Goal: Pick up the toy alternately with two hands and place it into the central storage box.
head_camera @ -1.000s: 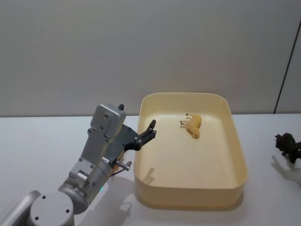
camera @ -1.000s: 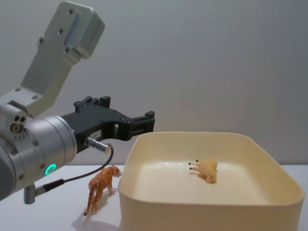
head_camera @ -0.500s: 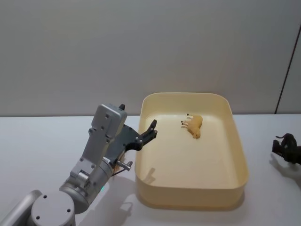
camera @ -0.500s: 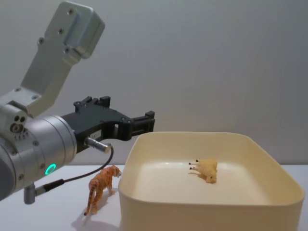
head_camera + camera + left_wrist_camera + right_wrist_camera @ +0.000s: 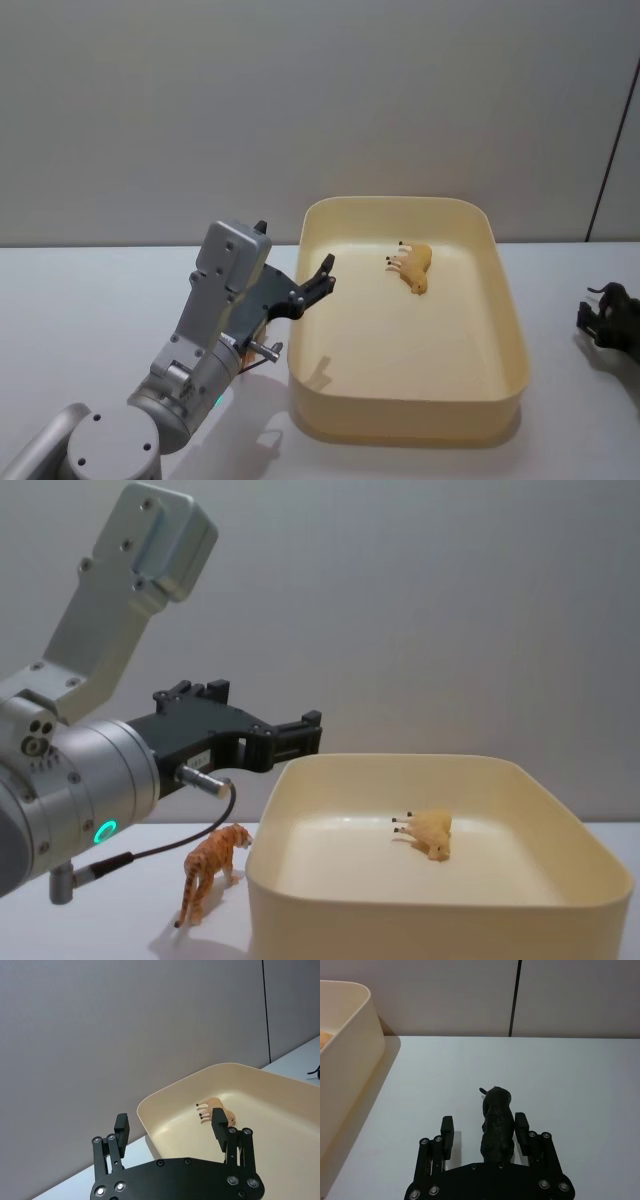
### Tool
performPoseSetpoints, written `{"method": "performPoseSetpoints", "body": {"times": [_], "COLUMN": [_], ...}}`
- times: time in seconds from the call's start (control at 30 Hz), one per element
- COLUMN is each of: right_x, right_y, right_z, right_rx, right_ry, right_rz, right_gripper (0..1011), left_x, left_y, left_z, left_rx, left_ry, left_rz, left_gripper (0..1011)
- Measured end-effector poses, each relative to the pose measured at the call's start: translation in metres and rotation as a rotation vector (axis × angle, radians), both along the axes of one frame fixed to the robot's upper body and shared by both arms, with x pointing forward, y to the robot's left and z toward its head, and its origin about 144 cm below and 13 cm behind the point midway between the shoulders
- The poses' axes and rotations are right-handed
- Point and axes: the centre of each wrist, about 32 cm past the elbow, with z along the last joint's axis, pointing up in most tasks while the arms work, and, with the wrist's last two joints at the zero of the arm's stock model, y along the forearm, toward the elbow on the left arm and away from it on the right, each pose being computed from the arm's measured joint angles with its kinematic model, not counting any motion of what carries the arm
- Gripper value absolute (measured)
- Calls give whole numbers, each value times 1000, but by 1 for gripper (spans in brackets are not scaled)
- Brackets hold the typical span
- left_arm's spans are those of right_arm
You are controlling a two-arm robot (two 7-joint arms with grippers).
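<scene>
A black toy animal (image 5: 496,1115) stands on the white table right of the central storage box (image 5: 518,350). My right gripper (image 5: 484,1126) is open and straddles it, one finger close against its flank and a gap on the other side. In the head view the toy (image 5: 612,318) and gripper form a dark shape at the right edge. My left gripper (image 5: 322,276) hangs open and empty over the box's left rim (image 5: 275,780). A tan toy (image 5: 412,266) lies on its side in the box. An orange tiger toy (image 5: 205,870) stands left of the box, under the left arm.
The cream-yellow box (image 5: 345,1060) is tall-walled, and its corner lies to one side of the right gripper. A grey wall rises just behind the table. Bare white tabletop (image 5: 570,1085) surrounds the black toy.
At the head view's right edge, the dark shape of the right gripper and black toy has shifted slightly. The left arm and the toys near it have not moved.
</scene>
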Motion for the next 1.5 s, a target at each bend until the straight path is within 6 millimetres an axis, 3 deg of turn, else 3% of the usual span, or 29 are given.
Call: {"method": "performPoseSetpoints", "body": {"times": [0.23,0.27,0.4,0.5,0.9,1.5], "right_x": [2,2,3,3,3,17], "right_y": [1,2,2,2,7,30], "right_z": [-2,-2,-3,-3,7,52], "right_rx": [-1,-1,-1,-1,12,102], "right_ry": [4,5,5,2,-82,-223], "right_rz": [-1,-1,-2,-1,40,239], "right_gripper": [589,503,389,346,337,336], "left_x": [0,0,0,0,0,0], "left_y": [0,0,0,0,0,0], "left_z": [0,0,0,0,0,0], "left_rx": [0,0,0,0,0,0], "left_ry": [0,0,0,0,0,0], "left_rz": [0,0,0,0,0,0], "left_gripper": [1002,1002,1002,1002,1002,1001]}}
